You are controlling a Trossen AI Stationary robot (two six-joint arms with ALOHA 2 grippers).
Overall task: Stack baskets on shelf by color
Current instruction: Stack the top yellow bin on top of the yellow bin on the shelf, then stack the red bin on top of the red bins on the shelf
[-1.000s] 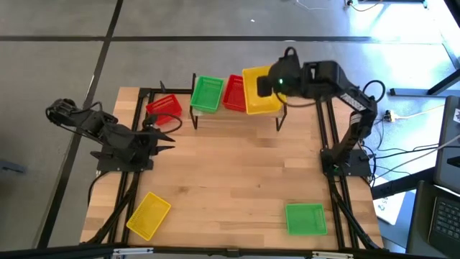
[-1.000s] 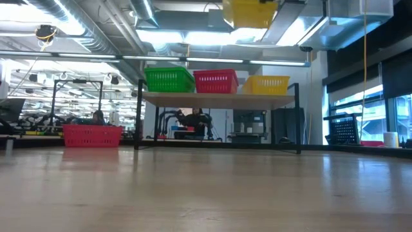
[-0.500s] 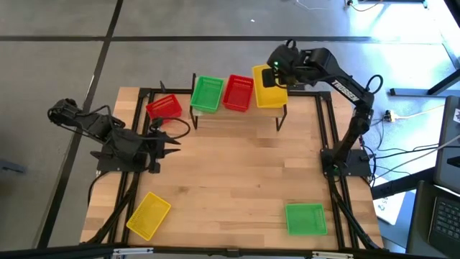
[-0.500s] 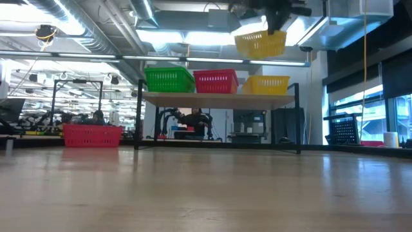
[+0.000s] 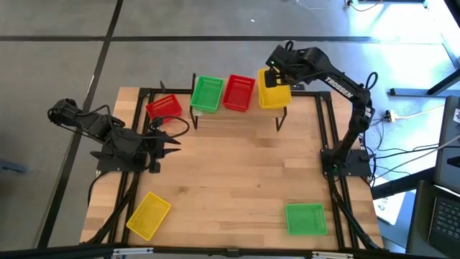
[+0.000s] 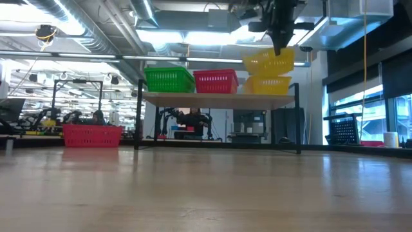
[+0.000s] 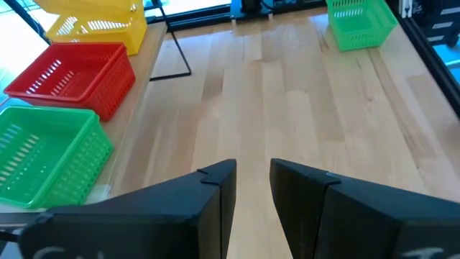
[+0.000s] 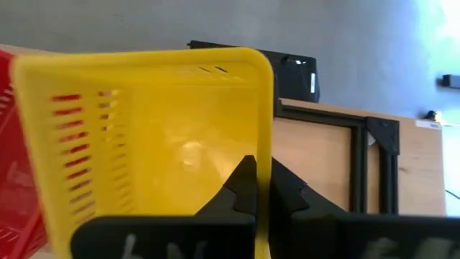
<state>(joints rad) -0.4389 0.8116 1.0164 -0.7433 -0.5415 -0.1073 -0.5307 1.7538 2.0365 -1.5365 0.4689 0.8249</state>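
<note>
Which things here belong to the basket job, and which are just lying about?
Job: shelf; green basket, red basket and yellow basket on it; second yellow basket, held above it by the right gripper; loose red basket, loose yellow basket, loose green basket; left gripper, waiting, open.
Lying about: cables, laptop.

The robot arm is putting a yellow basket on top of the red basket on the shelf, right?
Not quite. The right gripper holds its yellow basket over the other yellow basket on the shelf, not the red one. The low view shows it.
</note>
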